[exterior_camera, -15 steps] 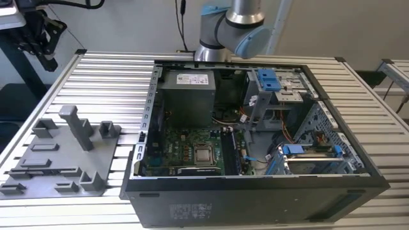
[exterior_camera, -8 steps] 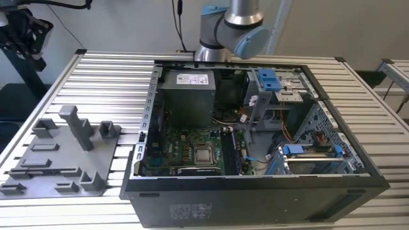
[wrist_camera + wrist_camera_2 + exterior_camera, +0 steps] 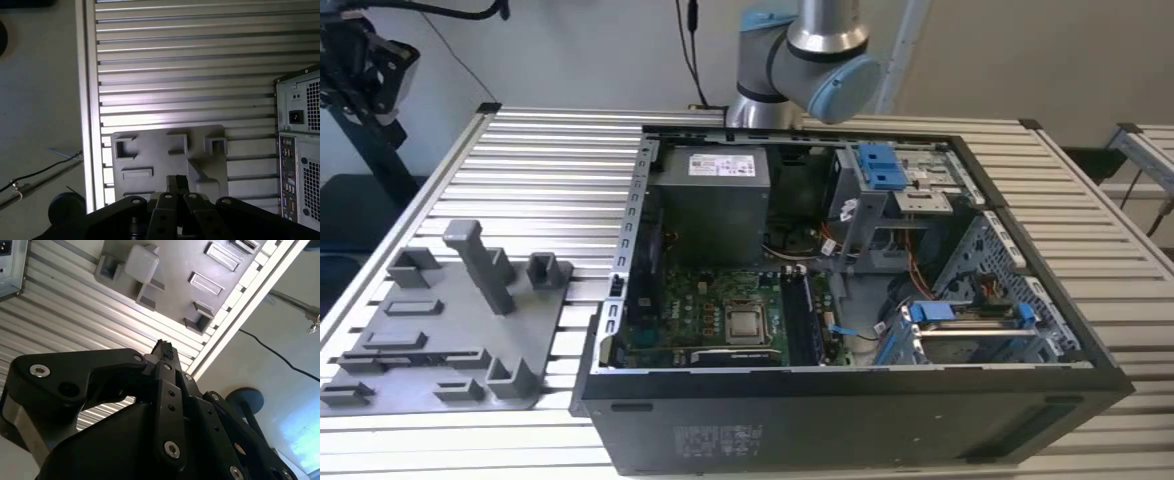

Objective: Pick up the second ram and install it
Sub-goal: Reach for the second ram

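Tool closed, high over the grey tray beside the open computer case.

The tool (image 3: 177, 184) had its fingers (image 3: 165, 362) pressed together (tip against tip in both wrist views). It hung well above the grey tray (image 3: 150, 150), which lay on the slatted tabletop (image 3: 175, 60) just beside the computer case (image 3: 854, 410). In the exterior view the arm (image 3: 803, 55) rose behind the far side of the case. Inside the case, the second ram (image 3: 806, 318) seemed to stand upright in the memory slots just beside the CPU socket (image 3: 747, 322), on the exterior view's right of it. The slots were too dark to tell one stick from another.
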You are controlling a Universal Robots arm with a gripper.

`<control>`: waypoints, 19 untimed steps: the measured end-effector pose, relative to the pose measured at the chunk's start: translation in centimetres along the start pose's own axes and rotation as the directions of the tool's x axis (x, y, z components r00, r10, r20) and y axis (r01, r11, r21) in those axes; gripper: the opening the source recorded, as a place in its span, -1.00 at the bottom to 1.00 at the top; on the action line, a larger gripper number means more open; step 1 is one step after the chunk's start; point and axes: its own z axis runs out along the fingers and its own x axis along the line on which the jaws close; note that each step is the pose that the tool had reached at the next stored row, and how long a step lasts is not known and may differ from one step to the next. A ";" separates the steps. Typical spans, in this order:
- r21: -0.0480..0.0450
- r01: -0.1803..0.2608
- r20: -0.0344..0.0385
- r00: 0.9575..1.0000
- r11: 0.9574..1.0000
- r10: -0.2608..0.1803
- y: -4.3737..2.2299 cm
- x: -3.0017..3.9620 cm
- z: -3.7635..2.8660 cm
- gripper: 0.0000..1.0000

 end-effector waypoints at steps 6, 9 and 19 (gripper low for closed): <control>0.000 0.000 0.000 1.000 1.000 0.000 -1.08 -0.09 0.03 -0.79; 0.000 0.000 0.000 1.000 1.000 0.000 -1.55 -0.12 0.05 -0.79; 0.000 0.000 0.000 1.000 1.000 0.000 -4.13 -0.30 0.22 -0.79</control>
